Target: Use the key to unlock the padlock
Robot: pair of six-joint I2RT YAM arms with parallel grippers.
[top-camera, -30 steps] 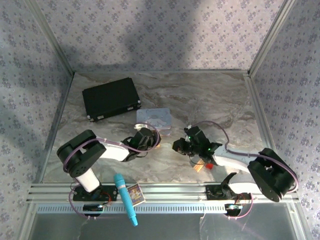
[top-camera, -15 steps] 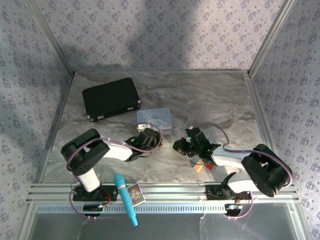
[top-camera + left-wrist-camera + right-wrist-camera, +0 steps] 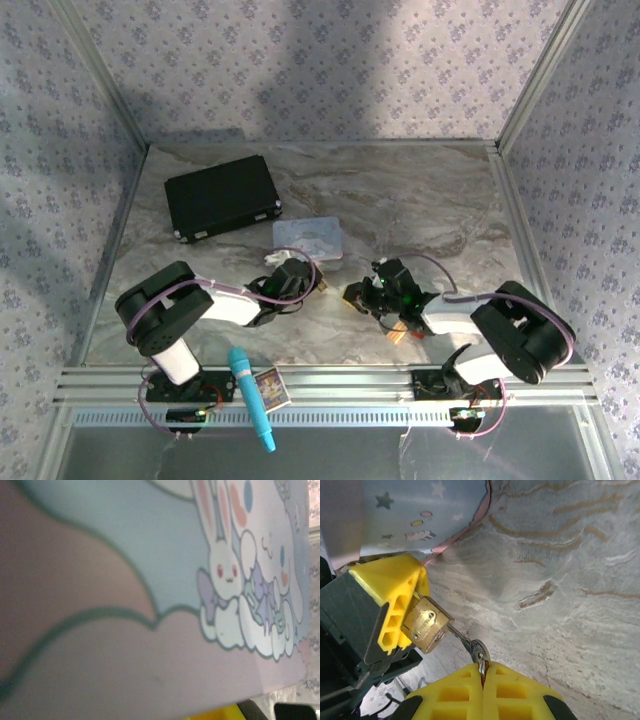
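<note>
The right gripper [image 3: 482,670] is pinched tight on the key [image 3: 476,650], whose blade sits in the padlock [image 3: 426,625]. The left gripper [image 3: 320,287] clamps the padlock.

No text is legible. The padlock [image 3: 425,625] carries a stamped mark on its brass face, too blurred to read. The tin box [image 3: 150,580] lid bears printed cartoon rabbits.

Soft, even light; left wrist view blurred, padlock [image 3: 426,625] sharply focused.
</note>
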